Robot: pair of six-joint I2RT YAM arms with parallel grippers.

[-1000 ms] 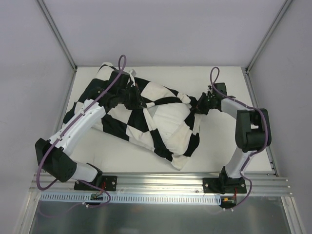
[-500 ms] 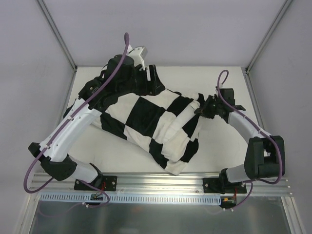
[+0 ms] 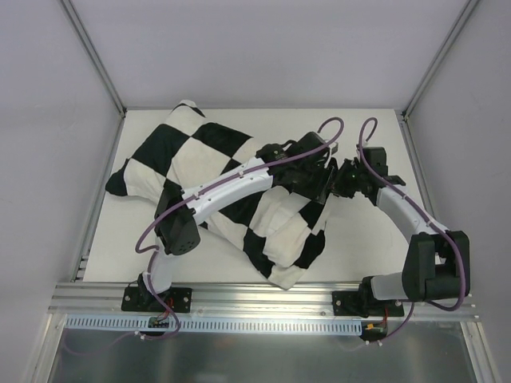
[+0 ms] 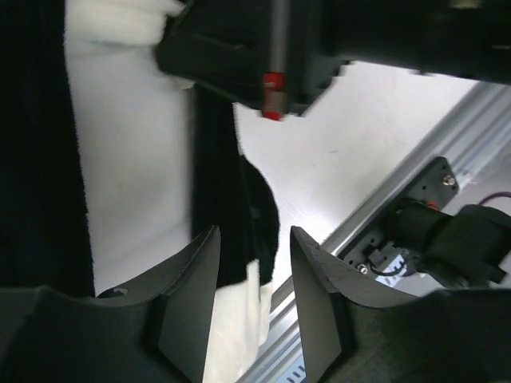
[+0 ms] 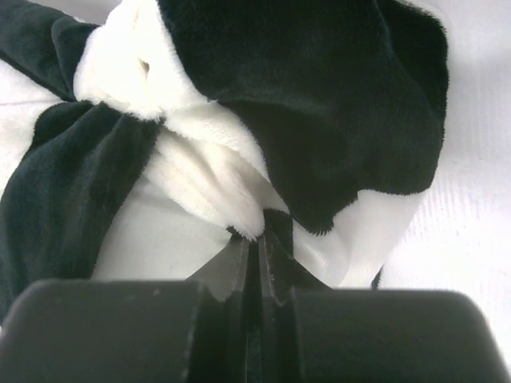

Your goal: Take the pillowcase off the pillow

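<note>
White worktop [image 3: 375, 247] and grey walls surround the checkered pillowcase [image 3: 200, 152], which is spread from 10 o'clock down to 5 o'clock. It looks plump, so the pillow is likely inside, but I cannot pick it out.

A second ago the left end effector [image 3: 321, 172] was on the cloth near 11 o'clock. Now it has let go and swung over to 3 o'clock, right beside the right end effector [image 5: 257, 243]. Its fingers are partly apart with nothing between them. The right one is pinched tight on a bunch of cloth.

I think the left wants a new hold there, so the big pull is not done yet.
</note>
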